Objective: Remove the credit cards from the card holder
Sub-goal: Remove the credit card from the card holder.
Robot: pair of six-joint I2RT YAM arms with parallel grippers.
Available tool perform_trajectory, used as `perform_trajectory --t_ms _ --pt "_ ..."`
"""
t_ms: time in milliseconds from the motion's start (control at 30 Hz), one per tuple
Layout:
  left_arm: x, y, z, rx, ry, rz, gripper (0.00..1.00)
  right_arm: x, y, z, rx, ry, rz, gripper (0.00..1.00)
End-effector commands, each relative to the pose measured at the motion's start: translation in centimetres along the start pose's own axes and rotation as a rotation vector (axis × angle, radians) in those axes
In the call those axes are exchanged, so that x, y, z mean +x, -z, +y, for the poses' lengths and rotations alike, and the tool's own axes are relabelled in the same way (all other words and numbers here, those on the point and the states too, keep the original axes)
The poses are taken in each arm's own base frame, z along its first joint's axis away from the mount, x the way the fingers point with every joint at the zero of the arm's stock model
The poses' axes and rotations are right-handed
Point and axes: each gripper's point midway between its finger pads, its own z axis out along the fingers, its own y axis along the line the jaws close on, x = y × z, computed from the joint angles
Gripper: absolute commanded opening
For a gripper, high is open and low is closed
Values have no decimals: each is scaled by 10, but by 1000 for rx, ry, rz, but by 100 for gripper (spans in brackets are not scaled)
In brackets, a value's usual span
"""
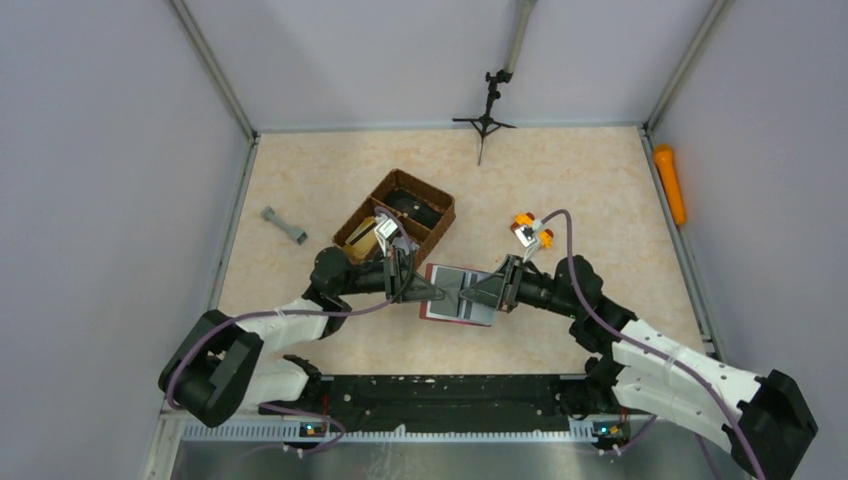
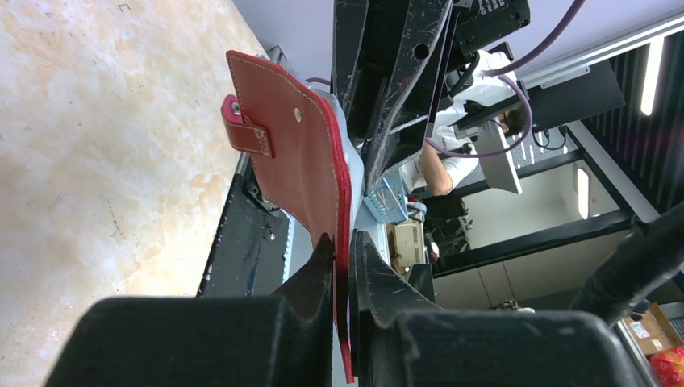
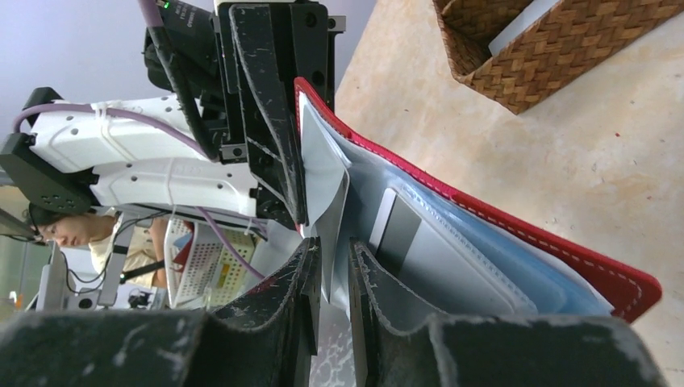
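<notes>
We hold the card holder (image 1: 462, 305) spread open over the middle of the bench (image 1: 560, 180) — left gripper (image 2: 343, 242) jaws clamped on its red cover (image 2: 298, 153) as an anchor, right gripper (image 3: 331, 246) jaws nearly closed on a grey leaf (image 3: 327, 177) beside the credit cards (image 3: 452, 266), not yet out.

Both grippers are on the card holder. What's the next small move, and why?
Probably close the right gripper on the grey leaf between its jaws and ease it away from the left gripper. The left gripper is clamped on the red cover of the card holder, the holder lies open, and the cards sit in their sleeves.
</notes>
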Motion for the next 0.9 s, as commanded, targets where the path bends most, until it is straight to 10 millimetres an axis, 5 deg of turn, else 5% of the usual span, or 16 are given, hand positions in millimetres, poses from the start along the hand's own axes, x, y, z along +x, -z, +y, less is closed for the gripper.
perform_trajectory --t_ms 0,133,267,500,667,867 --pt "-3 -2 -20 78 -87 -2 7 -12 -3 18 -72 17 -29 20" --pt "-3 -3 -21 85 -89 0 9 -12 -7 19 -86 6 -21 16" --pt "-1 -3 -21 90 -89 8 20 -11 -8 22 -112 -5 -18 0" --pt "0 -2 -23 96 -102 -3 24 -9 -5 10 -58 -19 -30 0" --pt "-1 -2 -24 96 -102 -6 22 -7 -1 7 -48 -25 -31 0" --pt "-2 -1 -24 97 -102 -17 5 -8 5 5 -39 -31 -44 0"
